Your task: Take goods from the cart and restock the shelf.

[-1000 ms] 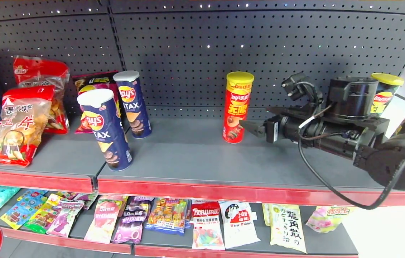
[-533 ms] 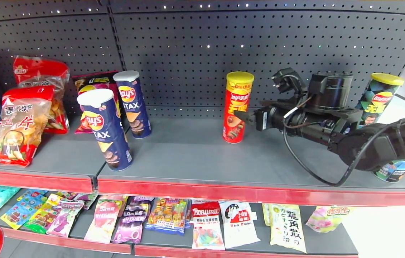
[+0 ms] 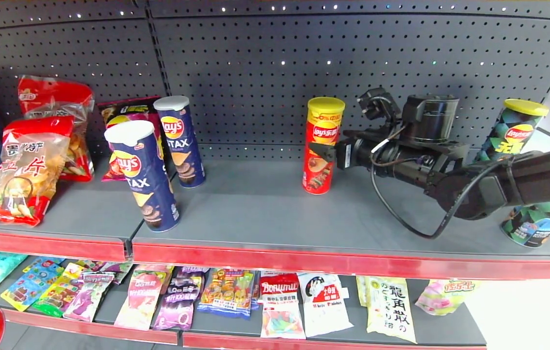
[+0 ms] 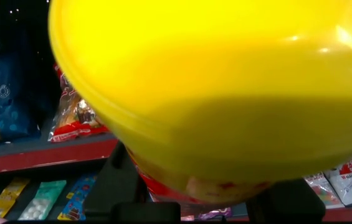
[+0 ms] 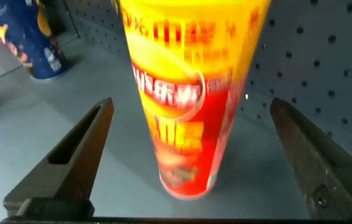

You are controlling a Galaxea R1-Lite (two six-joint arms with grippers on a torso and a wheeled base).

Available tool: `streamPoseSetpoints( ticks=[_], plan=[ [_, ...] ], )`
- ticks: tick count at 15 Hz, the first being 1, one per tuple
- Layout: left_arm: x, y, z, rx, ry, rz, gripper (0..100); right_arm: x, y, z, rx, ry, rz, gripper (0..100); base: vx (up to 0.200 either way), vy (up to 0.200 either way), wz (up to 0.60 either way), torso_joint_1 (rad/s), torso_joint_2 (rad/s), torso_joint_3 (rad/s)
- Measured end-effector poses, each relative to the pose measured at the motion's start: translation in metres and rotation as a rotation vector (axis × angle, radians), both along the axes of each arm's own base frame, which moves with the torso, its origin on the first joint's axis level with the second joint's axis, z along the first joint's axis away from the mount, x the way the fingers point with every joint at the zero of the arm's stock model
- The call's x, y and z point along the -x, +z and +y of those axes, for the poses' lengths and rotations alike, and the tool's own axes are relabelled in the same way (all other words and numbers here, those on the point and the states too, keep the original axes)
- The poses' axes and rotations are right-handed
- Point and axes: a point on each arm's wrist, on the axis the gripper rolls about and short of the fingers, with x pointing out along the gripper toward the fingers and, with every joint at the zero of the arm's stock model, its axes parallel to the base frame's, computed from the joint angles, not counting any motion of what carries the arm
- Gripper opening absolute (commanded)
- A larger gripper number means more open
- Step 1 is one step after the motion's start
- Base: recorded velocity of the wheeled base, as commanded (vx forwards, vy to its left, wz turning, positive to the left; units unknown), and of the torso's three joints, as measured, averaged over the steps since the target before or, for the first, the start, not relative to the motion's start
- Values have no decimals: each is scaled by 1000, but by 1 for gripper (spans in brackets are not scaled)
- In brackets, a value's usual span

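Currently the right gripper (image 3: 322, 153) is level with the middle of a red can (image 3: 324, 121) with a yellow lid, which stands upright on the upper shelf (image 3: 255, 214) close to the pegboard back. Seen from the right wrist, its jaws are spread wide, one on each side of the can and clear of it.

The left gripper (image 4: 200, 190) carries a second can (image 4: 213, 93), also red with a yellow lid, and its dark jaws clasp the body from both sides, in front of the lower shelves.

Two blue cans (image 3: 143, 175) stand well to the left of the red can on the same shelf, with snack bags (image 3: 26, 170) beyond them. Two green cans (image 3: 518, 126) stand at the right end. Candy packets (image 3: 279, 301) lie in a row on the shelf below.
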Motion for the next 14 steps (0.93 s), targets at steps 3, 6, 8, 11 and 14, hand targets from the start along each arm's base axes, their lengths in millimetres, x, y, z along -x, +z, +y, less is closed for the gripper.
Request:
streamPoseSetpoints(
  ticks=[3, 6, 8, 11, 14],
  plan=[
    [0, 0, 0, 0, 1, 3, 0, -11, 1, 5, -8, -3, -20, 100, 0, 0, 0, 0, 0, 0],
    [0, 0, 0, 0, 0, 4, 0, -18, 4, 14, -17, 7, -42, 100, 0, 0, 0, 0, 0, 0],
    [-1, -1, 0, 0, 0, 8, 0, -23, 3, 17, -20, 4, -48, 100, 0, 0, 0, 0, 0, 0],
    [0, -1, 0, 1, 0, 12, 0, -29, -3, 19, -16, -7, -44, 0, 0, 0, 0, 0, 0, 0],
    [-1, -1, 0, 1, 0, 13, 0, -32, -8, 21, -12, -11, -36, 0, 0, 0, 0, 0, 0, 0]
  ],
)
